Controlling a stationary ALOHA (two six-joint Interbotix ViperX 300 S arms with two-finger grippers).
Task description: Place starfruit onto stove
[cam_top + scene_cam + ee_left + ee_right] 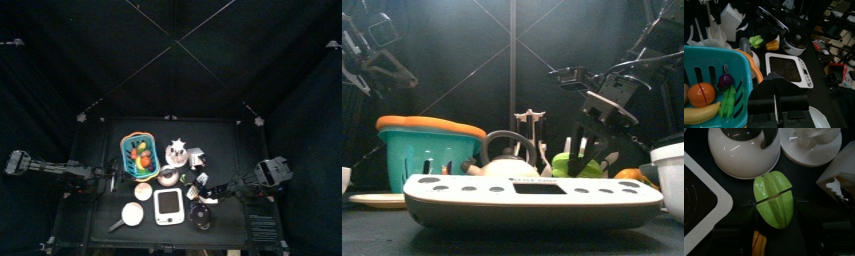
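Note:
The starfruit (774, 203), a yellow-green piece, lies on the black table just beyond the corner of the white stove (701, 193). My right gripper (777, 213) hangs open over it, one jaw on each side, neither jaw touching it. From the front, the starfruit (569, 166) shows behind the stove (529, 196) under the right gripper (591, 152). The left wrist view shows the stove (787, 67), the starfruit (756, 41) and the left gripper (777, 102), shut and empty above the basket. From above, that arm rests at the table's left (100, 175).
A teal basket (743, 80) of toy fruit stands at the left. A white kettle (744, 150) and other white pieces crowd close behind the starfruit. A small orange piece (759, 243) lies beside it. A pale pan (131, 213) sits left of the stove.

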